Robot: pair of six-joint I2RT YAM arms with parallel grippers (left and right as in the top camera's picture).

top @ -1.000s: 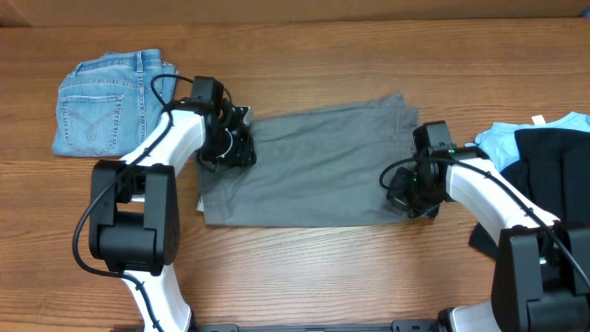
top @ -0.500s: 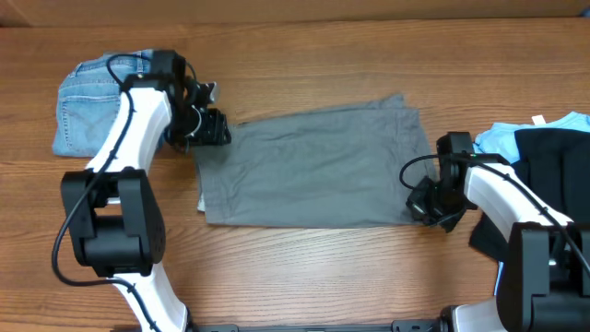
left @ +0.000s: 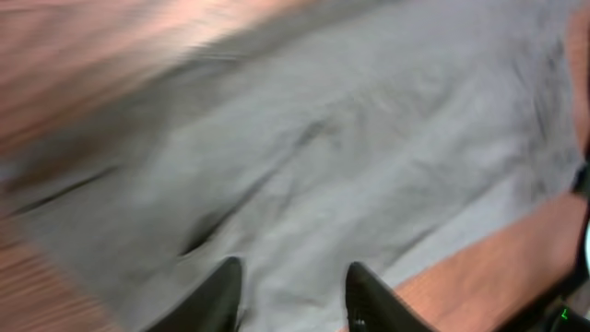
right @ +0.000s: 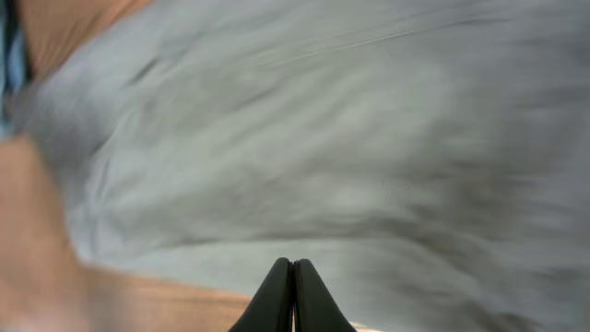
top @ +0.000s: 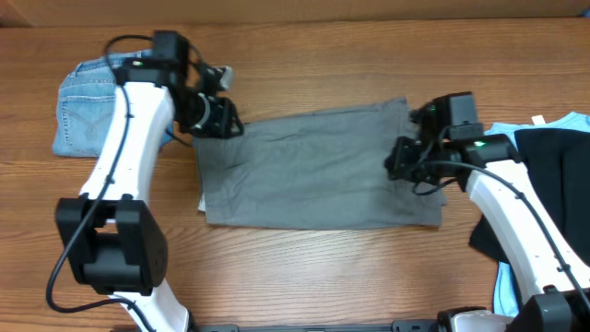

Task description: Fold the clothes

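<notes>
Grey garment [top: 318,171] lies flat on the table [top: 304,267], its long axis running from the left gripper [top: 219,118] across to the right gripper [top: 404,161]. We find the left gripper at the garment's far corner on its own side, with the cloth spreading away ahead of it. Its fingers [left: 224,293] stand apart with nothing between them. The right gripper sits over the opposite end, just inside the short edge. Its fingers [right: 279,293] are pressed together, and we see no cloth caught between them. Each arm is nearest its own end. In our judgement, an end-to-end fold requires a corner to be gripped first.
</notes>
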